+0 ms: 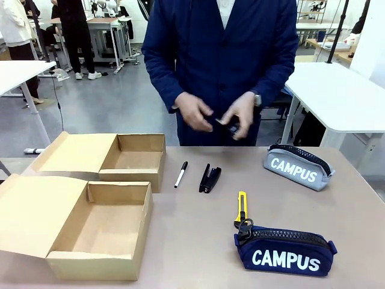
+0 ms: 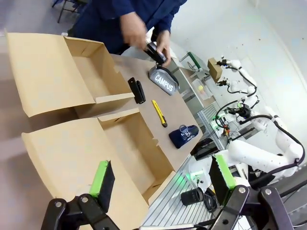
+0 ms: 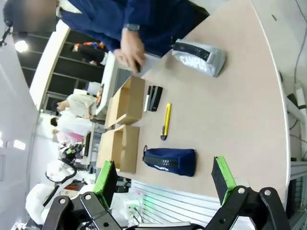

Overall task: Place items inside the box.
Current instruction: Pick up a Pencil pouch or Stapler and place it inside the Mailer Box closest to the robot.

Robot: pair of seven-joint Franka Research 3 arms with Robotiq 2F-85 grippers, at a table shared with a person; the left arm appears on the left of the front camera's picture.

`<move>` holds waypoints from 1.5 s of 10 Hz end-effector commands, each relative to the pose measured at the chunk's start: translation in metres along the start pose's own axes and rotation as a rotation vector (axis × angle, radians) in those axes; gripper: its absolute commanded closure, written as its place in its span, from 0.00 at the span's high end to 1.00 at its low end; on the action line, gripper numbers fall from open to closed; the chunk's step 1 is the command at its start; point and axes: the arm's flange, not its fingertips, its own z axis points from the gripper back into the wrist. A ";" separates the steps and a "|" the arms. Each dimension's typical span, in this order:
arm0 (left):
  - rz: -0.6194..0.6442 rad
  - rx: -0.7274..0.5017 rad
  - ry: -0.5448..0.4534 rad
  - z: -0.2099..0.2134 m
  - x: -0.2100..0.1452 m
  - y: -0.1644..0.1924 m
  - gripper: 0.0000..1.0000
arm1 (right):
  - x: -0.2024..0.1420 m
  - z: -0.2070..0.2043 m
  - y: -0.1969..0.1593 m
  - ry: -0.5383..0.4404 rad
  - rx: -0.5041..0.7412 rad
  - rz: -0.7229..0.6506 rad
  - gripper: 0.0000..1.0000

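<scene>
As boxes [image 1: 90,265] are seen empty at left, pen [image 1: 181,174], stapler [image 1: 210,178], knife [image 1: 241,208], pouches [image 1: 286,256] lie unpacked mid-frame; left gripper [image 2: 160,163], right gripper [image 3: 163,163] are spread wide, empty.

table [image 1: 192,241]: tan | person [image 1: 222,60]: navy jacket (standing far side) | white table [image 1: 343,96]: behind

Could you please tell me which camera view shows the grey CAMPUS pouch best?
The front view: the grey pouch lies unobstructed, its CAMPUS lettering upright and readable. The left wrist view shows the pouch smaller and tilted, near the person's hands. The right wrist view shows the pouch sideways, with blurred lettering.
</scene>
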 end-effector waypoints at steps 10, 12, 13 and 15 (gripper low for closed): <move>-0.026 -0.017 -0.014 0.000 0.001 0.000 1.00 | 0.018 -0.335 0.133 0.532 -0.513 0.535 1.00; -0.026 -0.017 -0.014 0.000 0.001 0.000 1.00 | 0.036 -0.359 0.126 0.525 -0.617 0.634 1.00; -0.026 -0.017 -0.014 0.000 0.001 0.000 1.00 | 0.055 -0.374 0.123 0.508 -0.624 0.693 1.00; -0.026 -0.017 -0.014 0.000 0.001 0.000 1.00 | 0.091 -0.410 0.116 0.544 -0.664 0.759 1.00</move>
